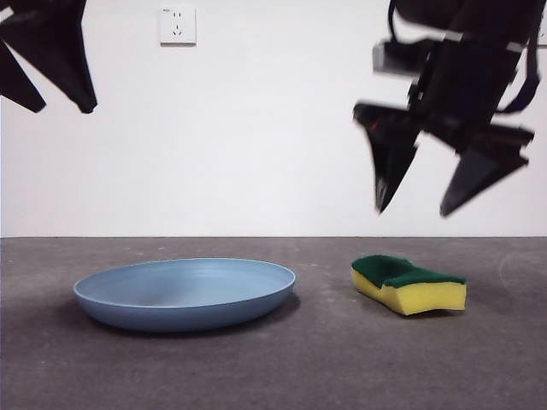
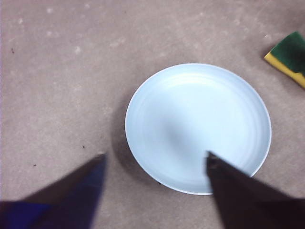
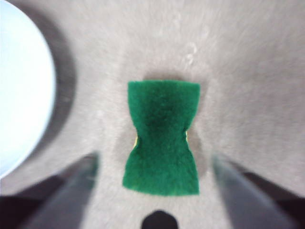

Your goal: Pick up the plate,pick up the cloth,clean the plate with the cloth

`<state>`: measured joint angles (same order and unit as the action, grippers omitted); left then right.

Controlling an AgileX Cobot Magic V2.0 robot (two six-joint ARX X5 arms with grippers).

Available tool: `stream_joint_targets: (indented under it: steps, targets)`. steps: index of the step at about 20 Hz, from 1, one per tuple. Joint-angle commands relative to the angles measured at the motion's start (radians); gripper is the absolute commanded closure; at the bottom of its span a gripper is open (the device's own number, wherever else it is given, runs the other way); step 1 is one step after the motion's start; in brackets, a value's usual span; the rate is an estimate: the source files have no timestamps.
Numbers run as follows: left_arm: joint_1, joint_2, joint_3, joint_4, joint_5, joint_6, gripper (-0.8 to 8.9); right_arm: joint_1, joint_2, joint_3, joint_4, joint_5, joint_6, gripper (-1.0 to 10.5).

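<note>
Seeing, plate: flat on the tabletop, under my left claw.
Left claw: high, spread apart, empty.
Sponge: green face up, well beside the plate.
Right claw: above the sponge, spread wide, empty.

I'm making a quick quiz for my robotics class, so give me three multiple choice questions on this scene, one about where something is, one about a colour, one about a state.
1. What lies under the right gripper?
A. plate
B. sponge
C. wall socket

2. Which colour is the sponge's upper face?
A. green
B. red
C. white

3. How is the plate?
A. held in the air
B. lying on the table
C. stacked on the sponge

Key: 1 B, the right wrist view looks down on the sponge; 2 A, green above yellow; 3 B, the left gripper hangs open above it.
</note>
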<state>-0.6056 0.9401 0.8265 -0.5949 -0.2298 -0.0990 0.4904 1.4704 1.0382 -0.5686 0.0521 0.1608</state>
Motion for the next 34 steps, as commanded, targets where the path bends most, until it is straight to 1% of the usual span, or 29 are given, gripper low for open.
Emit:
stream_joint_targets:
  steps: [1,4,6,8,9,10,12,13,16,18,19,20,21,23,25,27,34]
  targets:
    - [-0.002,0.007,-0.010,0.020,-0.005,-0.005,8.22,0.002,-0.052,-0.008,-0.021,-0.001,-0.002,9.6]
    - [0.000,0.007,-0.010,0.068,-0.005,0.006,8.22,0.002,-0.120,-0.008,-0.045,-0.002,-0.007,9.6]
    - [0.001,0.006,-0.010,0.106,-0.004,0.025,8.22,0.013,-0.163,-0.008,-0.041,-0.002,-0.028,9.6]
    - [0.006,0.006,-0.010,0.132,0.000,0.031,8.22,0.029,-0.205,-0.008,-0.036,0.001,-0.029,9.6]
    - [0.006,0.006,-0.010,0.143,0.000,0.050,8.22,0.038,-0.230,-0.009,-0.033,0.005,-0.030,9.6]
    - [0.006,0.005,-0.010,0.155,0.000,0.052,8.23,0.047,-0.251,-0.012,-0.023,0.007,-0.036,9.6]
    - [0.013,-0.009,-0.023,0.194,0.033,0.052,8.23,0.064,-0.307,-0.046,0.048,0.007,-0.047,9.6]
    - [0.021,-0.024,-0.042,0.217,0.058,0.051,8.23,0.070,-0.341,-0.080,0.095,0.007,-0.047,9.6]
    - [0.050,-0.072,-0.123,0.283,0.081,0.049,8.23,0.073,-0.418,-0.182,0.188,0.007,-0.047,9.6]
    - [0.079,-0.148,-0.216,0.382,0.104,-0.016,8.23,0.073,-0.476,-0.277,0.253,0.007,-0.045,9.6]
    - [0.095,-0.190,-0.266,0.430,0.108,-0.034,8.23,0.074,-0.507,-0.331,0.291,0.007,-0.037,9.6]
    - [0.113,-0.226,-0.312,0.460,0.113,-0.034,8.23,0.074,-0.538,-0.388,0.335,0.007,-0.024,9.6]
    - [0.134,-0.258,-0.357,0.477,0.142,-0.035,8.23,0.074,-0.570,-0.448,0.386,0.010,-0.014,9.6]
    - [0.172,-0.305,-0.423,0.505,0.209,-0.041,8.23,0.074,-0.626,-0.532,0.447,0.010,-0.011,9.6]
    - [0.190,-0.331,-0.443,0.520,0.238,-0.053,8.22,0.074,-0.642,-0.546,0.439,0.008,-0.011,9.6]
    - [0.190,-0.330,-0.442,0.527,0.234,-0.059,8.16,0.074,-0.642,-0.546,0.430,0.007,0.015,9.5]
    - [0.189,-0.323,-0.442,0.515,0.232,-0.058,8.15,0.074,-0.642,-0.546,0.429,0.006,0.014,9.5]
